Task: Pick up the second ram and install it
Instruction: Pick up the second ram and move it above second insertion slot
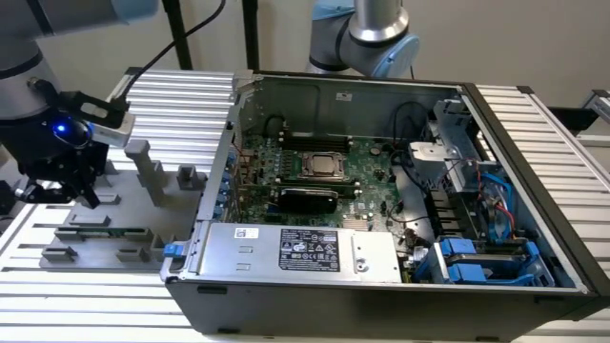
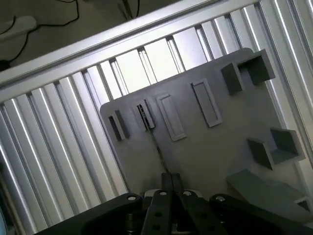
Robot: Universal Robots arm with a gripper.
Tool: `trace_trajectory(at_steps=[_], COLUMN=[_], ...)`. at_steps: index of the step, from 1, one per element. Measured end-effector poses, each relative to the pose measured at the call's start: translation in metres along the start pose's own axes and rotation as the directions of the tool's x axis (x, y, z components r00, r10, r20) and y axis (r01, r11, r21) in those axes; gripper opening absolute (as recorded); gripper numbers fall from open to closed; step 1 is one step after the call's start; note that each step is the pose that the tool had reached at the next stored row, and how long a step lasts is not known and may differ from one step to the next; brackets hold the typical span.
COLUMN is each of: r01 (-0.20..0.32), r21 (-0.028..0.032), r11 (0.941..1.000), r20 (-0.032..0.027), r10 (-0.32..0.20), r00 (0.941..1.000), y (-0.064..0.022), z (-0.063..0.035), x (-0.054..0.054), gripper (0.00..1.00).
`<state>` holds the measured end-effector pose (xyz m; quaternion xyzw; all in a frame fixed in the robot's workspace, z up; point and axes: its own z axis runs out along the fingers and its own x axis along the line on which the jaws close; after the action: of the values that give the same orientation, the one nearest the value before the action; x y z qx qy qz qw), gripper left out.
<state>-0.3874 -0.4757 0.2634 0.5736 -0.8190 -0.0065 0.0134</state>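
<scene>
Bars of shiny metal lie side by side and make the table [image 1: 181, 93]. The wall behind it is pale. A big open computer case [image 1: 333, 300] sits in the middle of the table. Inside it lies a wide green board [image 1: 372, 161] with a square silver chip [image 1: 322, 166]. A second robot arm [image 1: 376, 36] stands behind the case.

On the exterior view's left, a flat grey plate [image 1: 114, 214] lies on the table just beside the case. The second ram [image 1: 100, 232] is a thin green stick, and it sits in the plate near the front edge. In the wrist view it is a thin dark line [image 2: 157, 147] that runs across the plate [image 2: 205, 147] from a small slot to right under the tool [image 2: 171, 182].

The tool [image 1: 68, 194] hangs over the plate, close above the stick. It is closed, and it does not have hold of the stick. A blue light [image 1: 59, 129] glows on the arm above it.

One tall grey post stands on the plate between the tool and the case, near the tool. Small blocks [image 2: 283, 142] stick up from the plate too. The plate stops a little short of the table's long edge rail [image 2: 146, 29], with bare bars between them. More bare table lies behind the plate and in front of it. The case wall is close on one side of the plate.
</scene>
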Motion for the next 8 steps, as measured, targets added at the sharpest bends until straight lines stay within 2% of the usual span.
trace_trajectory(at_steps=[4, 8], r01=[0.074, 0.145], r21=[0.0022, 0.0045], r11=[0.9973, 0.9894], r20=[-0.0014, -0.0018], r10=[-0.074, -0.145], r00=[0.9973, 0.9894], y=[-0.0001, -0.0002], z=[0.0042, 0.0075], x=[0.0, -0.0001], gripper=[0.0, 0.0])
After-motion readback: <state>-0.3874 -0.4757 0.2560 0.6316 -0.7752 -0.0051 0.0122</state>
